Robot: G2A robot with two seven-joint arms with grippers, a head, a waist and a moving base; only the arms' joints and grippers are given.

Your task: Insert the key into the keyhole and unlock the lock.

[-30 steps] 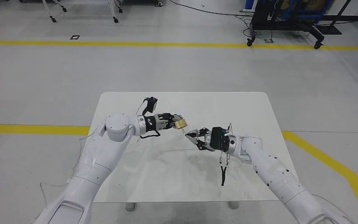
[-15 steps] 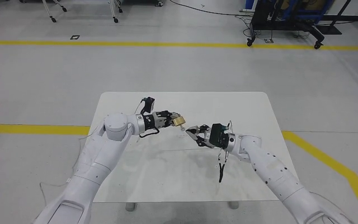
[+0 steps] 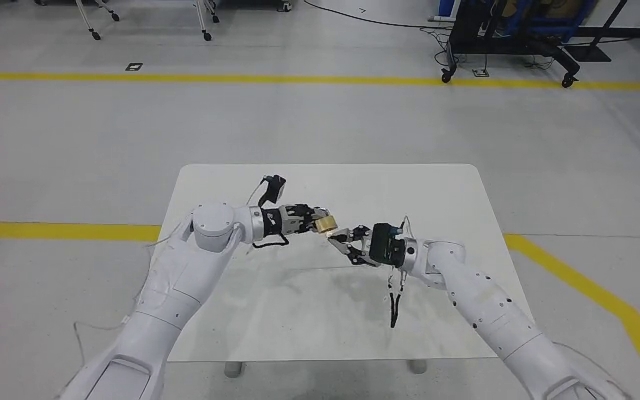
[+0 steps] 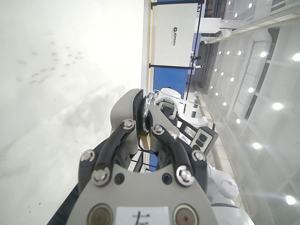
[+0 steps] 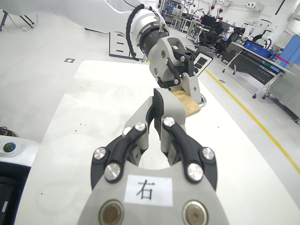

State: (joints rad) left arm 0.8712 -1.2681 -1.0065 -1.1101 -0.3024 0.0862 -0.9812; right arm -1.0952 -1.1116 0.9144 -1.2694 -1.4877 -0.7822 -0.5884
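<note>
**White table (image 3: 440,200), lock held aloft, nothing unlocked yet**

Above the table's middle, the left gripper (image 4: 144,108) has its fingers clamped on the brass padlock (image 5: 188,106), clear of the surface. The right gripper (image 5: 156,108) sits just in front of it, fingers pressed nearly together. Whether they pinch a key is hidden. Insertion and the turn both look left to do.

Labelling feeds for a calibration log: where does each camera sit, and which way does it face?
Top view: on the robot overhead, looking down at the table; shows the left gripper and right gripper.
Left wrist view: on that wrist, looking past its fingers and the lock toward the right gripper.
Right wrist view: on that wrist, past its fingers, facing the left gripper.
Shared: all three show the lock.
</note>
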